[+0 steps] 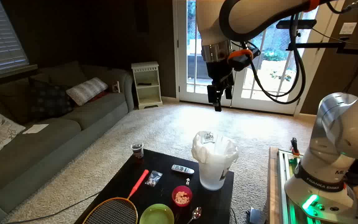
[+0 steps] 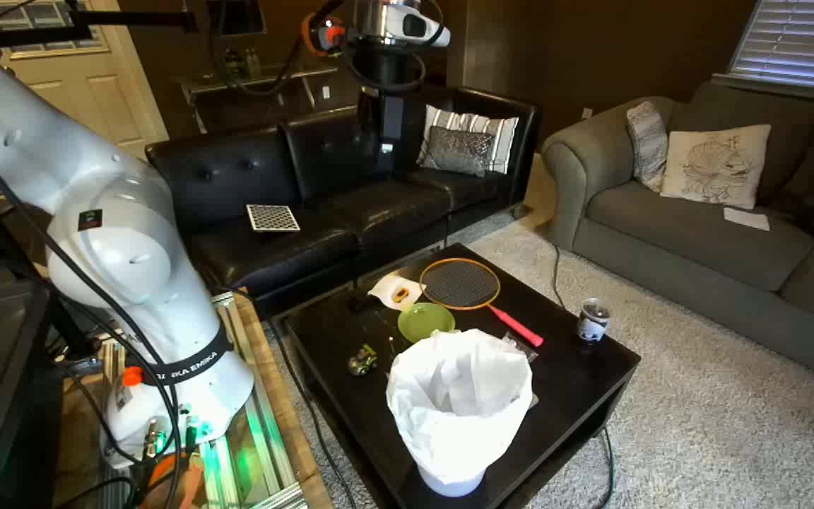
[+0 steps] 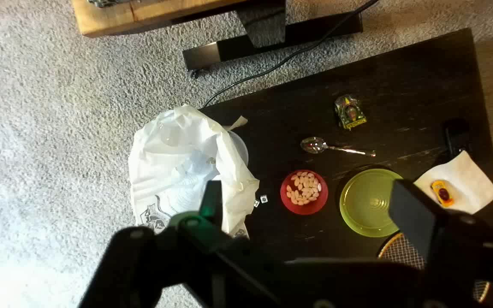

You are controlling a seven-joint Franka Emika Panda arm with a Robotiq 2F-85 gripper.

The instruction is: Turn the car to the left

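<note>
- My claw [image 3: 308, 200] hangs spread and empty above the table [image 3: 422, 94], likely for approach room.
- A toy car [image 3: 350, 112] sits near the table's edge, perhaps for easy reach.

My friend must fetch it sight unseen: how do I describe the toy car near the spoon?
Look for the dark coffee table. In the wrist view, the toy car sits on it between the spoon and the edge nearest the robot's wooden stand. Its mottled green body with red and yellow patches sets it apart from the orange item on white paper.
</note>
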